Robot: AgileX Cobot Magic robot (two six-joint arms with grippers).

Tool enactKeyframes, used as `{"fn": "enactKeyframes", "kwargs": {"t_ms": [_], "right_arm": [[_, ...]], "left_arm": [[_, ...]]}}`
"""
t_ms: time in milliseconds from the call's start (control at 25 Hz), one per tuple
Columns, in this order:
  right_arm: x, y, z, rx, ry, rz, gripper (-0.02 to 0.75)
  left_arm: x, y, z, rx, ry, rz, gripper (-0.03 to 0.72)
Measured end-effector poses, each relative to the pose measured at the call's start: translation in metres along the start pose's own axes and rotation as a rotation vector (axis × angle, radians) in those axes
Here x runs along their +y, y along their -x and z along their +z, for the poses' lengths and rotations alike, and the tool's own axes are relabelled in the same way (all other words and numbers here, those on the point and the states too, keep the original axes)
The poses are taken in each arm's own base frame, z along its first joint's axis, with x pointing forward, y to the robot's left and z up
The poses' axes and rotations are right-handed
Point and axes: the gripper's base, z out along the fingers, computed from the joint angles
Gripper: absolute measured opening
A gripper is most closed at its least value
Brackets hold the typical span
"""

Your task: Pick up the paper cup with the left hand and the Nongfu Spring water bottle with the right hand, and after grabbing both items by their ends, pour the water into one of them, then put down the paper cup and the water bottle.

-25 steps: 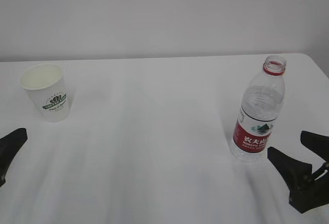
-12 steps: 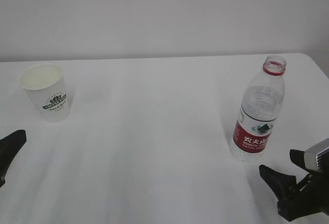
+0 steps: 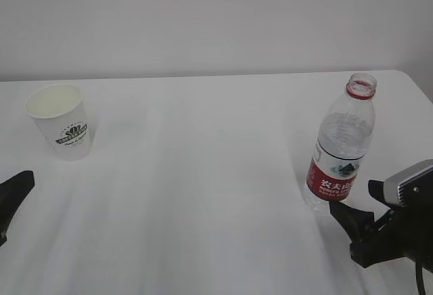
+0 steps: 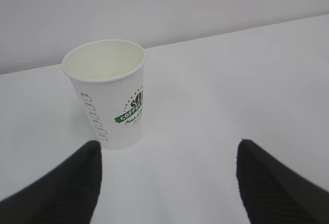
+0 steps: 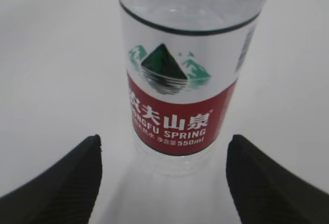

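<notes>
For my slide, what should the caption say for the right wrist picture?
Open right gripper lined up on the Nongfu Spring water bottle, standing upright on the white table.

White table [image 3: 203, 173] meets plain pale wall [image 3: 203, 17].

right tool [image 3: 360, 229] shifted left, closer to Nongfu Spring water bottle [image 3: 342, 147], camera module now visible
</notes>
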Motion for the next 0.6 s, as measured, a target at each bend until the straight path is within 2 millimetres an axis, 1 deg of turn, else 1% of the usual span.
{"fn": "enactKeyframes", "kwargs": {"t_ms": [600], "right_arm": [[-0.005, 0.016, 0.019, -0.071, -0.012, -0.010, 0.575]], "left_arm": [[0.000, 0.003, 0.000, -0.029, 0.001, 0.000, 0.589]]}}
